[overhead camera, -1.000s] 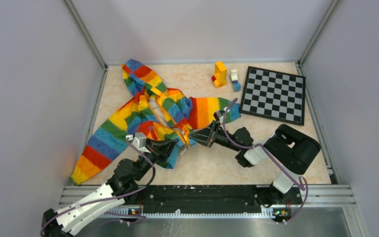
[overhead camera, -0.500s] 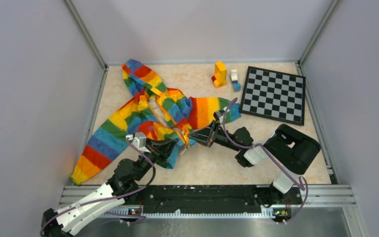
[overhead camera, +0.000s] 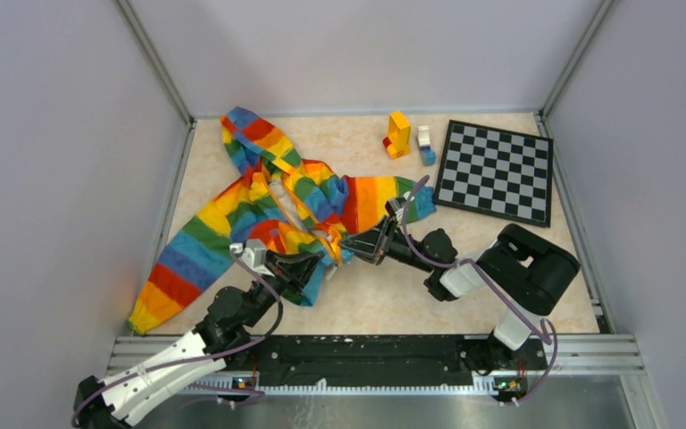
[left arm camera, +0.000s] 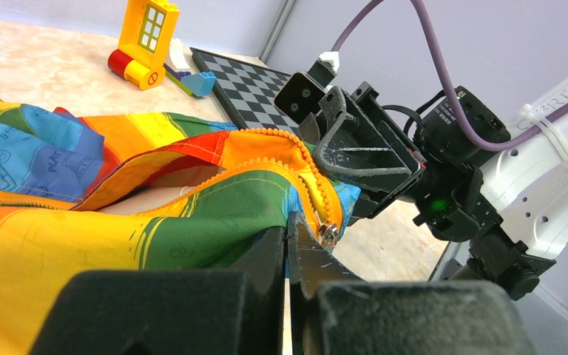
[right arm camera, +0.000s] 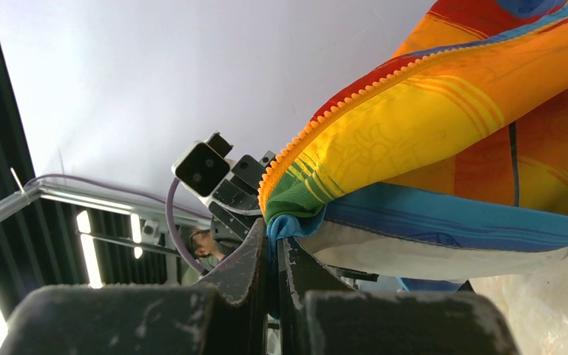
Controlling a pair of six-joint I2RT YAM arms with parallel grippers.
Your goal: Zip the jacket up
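Jacket (overhead camera: pixel 232 219) hem pinched by L pincer (left arm camera: pixel 288 231) & R pincer (right arm camera: pixel 273 248).

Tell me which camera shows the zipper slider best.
Left wrist: the metal zipper slider sits close and sharp at the end of the orange teeth. Right wrist shows only teeth; top external is too far to make it out.
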